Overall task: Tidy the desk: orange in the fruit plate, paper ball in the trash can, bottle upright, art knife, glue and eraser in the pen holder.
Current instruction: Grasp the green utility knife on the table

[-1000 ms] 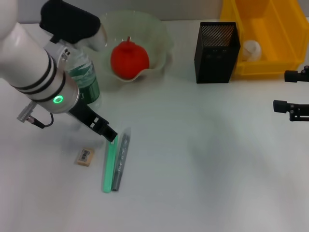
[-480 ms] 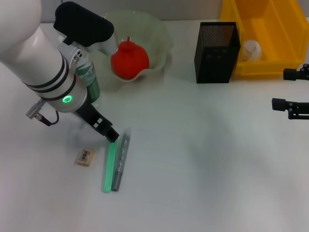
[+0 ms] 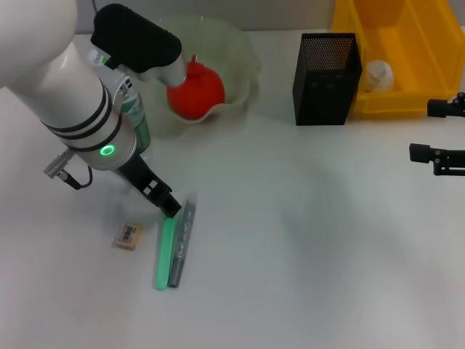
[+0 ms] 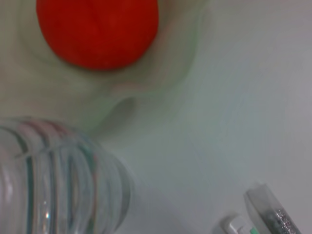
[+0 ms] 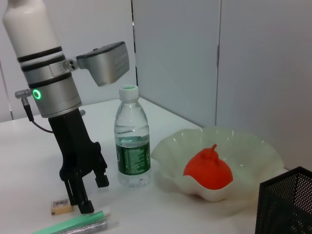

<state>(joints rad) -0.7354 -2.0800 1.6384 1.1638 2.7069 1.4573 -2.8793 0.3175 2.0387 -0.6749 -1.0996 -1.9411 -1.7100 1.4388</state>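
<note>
On the near left of the white surface [image 3: 305, 240], the left gripper [image 3: 169, 207] hangs tip-down with its fingers spread and nothing between them, just at the upper ends of a green stick [image 3: 164, 251] and a glittery grey stick [image 3: 181, 243] that lie side by side, touching; I take these for the glue and the art knife but cannot say which is which. Both look light, stiff and smooth, so a pinch across the narrow body near the middle should hold, though lying flush together they may come up as a pair or roll apart. The eraser [image 3: 128, 235], just beside the green stick, is small, light and likely grippy; its white label carries a barcode, with no writing I can read. The bottle [image 5: 132, 139] stands upright behind the gripper, clear, thin-walled and apparently partly full, so fairly heavy and a little slippery; its dark green label bears white print too small to make out. The orange [image 3: 196, 89] already sits in the pale green fruit plate [image 3: 240, 51], and the paper ball [image 3: 378, 73] lies in the yellow trash can [image 3: 429, 43]. The black mesh pen holder [image 3: 326, 70] stands just beside the can, nothing visible inside. The right gripper [image 3: 434, 131] waits at the right edge, its fingers apart and holding nothing.
</note>
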